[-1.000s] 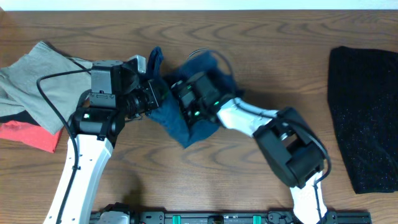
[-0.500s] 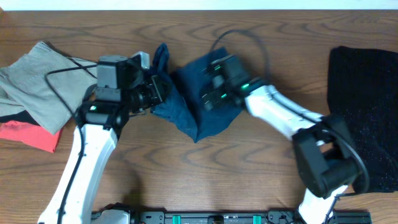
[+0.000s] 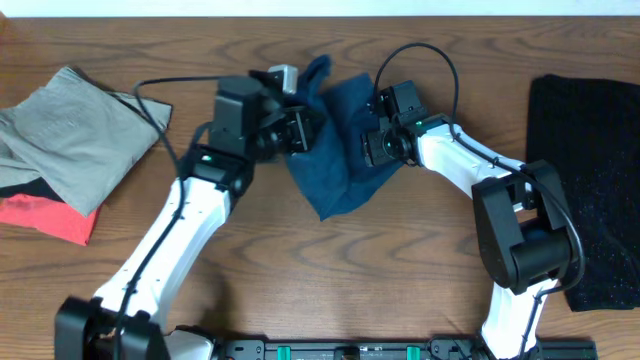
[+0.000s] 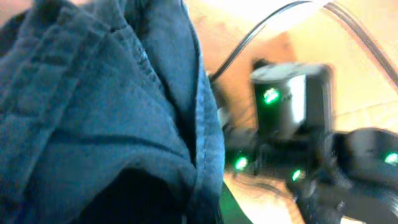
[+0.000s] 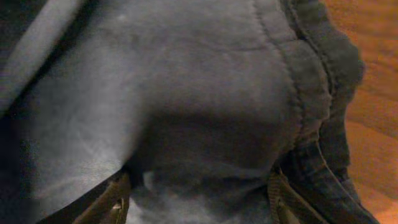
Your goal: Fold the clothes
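Note:
The dark navy-blue garment (image 3: 340, 165) lies bunched at the table's middle, with one end raised at the top. My left gripper (image 3: 298, 130) is at its upper left edge and seems shut on that raised fold. In the left wrist view the navy cloth (image 4: 93, 106) covers the fingers. My right gripper (image 3: 376, 146) is on the garment's right side. In the right wrist view its fingers (image 5: 115, 200) stand wide apart with navy cloth (image 5: 199, 112) bulging between them.
A grey-khaki garment (image 3: 70, 140) lies at the far left over a coral-red one (image 3: 45, 215). A speckled black garment (image 3: 585, 180) lies flat at the right edge. The right arm's cable (image 3: 420, 60) loops above the garment. The right arm (image 4: 292, 124) shows in the left wrist view.
Both grippers have moved right and toward the back. The navy garment has been dragged right with them and its top end now stands higher.

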Tool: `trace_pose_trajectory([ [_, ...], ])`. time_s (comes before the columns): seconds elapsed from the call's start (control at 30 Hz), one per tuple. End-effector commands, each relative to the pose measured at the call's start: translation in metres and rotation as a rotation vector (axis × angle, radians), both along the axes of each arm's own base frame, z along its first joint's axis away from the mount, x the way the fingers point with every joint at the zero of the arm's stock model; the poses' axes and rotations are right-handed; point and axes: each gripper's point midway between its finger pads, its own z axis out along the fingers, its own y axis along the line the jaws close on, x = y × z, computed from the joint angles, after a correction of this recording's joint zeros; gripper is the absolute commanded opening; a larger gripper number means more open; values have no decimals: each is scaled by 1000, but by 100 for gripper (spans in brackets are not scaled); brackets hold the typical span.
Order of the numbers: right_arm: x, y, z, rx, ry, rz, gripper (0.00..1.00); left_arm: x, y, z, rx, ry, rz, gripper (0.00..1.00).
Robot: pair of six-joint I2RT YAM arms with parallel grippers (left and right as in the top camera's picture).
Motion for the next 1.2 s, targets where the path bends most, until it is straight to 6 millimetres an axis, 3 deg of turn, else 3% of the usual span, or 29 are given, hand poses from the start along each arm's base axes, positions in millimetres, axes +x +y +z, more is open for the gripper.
trace_pose_trajectory([
  [0.0, -57, 36, -41, 86, 232, 57, 70, 6, -18, -6, -34, 10, -22, 7],
  [0.17, -81, 60, -43, 44, 254, 116, 76, 16, -35, -37, -41, 55, -34, 8],
  [0.27, -82, 51, -44, -27, 242, 66, 80, 19, -36, -54, -30, 83, -33, 34],
  [0.37, -72, 25, -33, -105, 209, -26, 85, 19, -37, -59, -30, 95, -39, 46],
  [0.5, -45, -21, 13, -150, 103, -153, 91, 23, -35, -53, -38, 71, -32, 52],
  [0.7, -23, -69, 93, -55, -40, -260, 99, 49, -16, -39, -29, -34, 54, 53],
  [0.8, -26, -60, 123, 63, -77, -188, 98, 67, 7, -46, 68, -81, 177, 58],
  [0.9, -38, -33, 139, 179, -67, -69, 96, 79, 25, -59, 174, -113, 260, 59],
  [1.03, -61, 6, 140, 286, 7, 51, 96, 86, 37, -88, 238, -73, 317, 59],
  [1.17, -82, 28, 124, 266, 71, 111, 96, 85, 38, -127, 288, -11, 297, 59],
])
